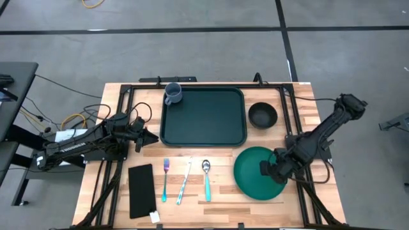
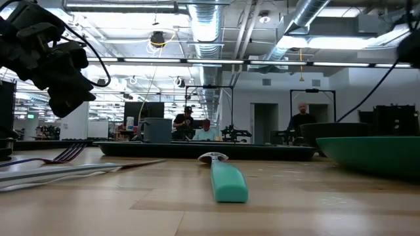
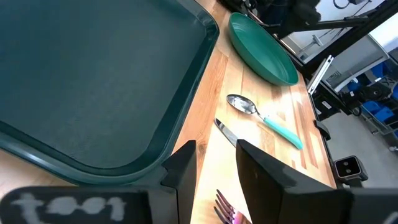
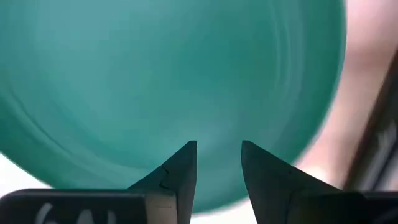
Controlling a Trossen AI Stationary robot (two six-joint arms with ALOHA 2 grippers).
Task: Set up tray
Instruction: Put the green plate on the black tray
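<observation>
Presently:
Tray [image 1: 203, 117]: 12 o'clock of table centre, bare inside except for the mug.
Mug [image 1: 173, 93]: on its 10 o'clock corner.
Right gripper [image 1: 267, 168]: jaws slightly apart, empty, poised over green plate [image 1: 250, 174] at 4 o'clock, probably to grab it.
Left gripper [image 1: 148, 138]: slightly parted, empty, at 9 o'clock, beside the tray.

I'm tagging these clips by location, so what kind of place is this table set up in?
Most likely a robotics lab or open industrial workspace. Exposed ducts and pipes run under a bare ceiling, people sit at workstations behind the table, and loose cables trail over a concrete floor marked with tape lines.
</observation>
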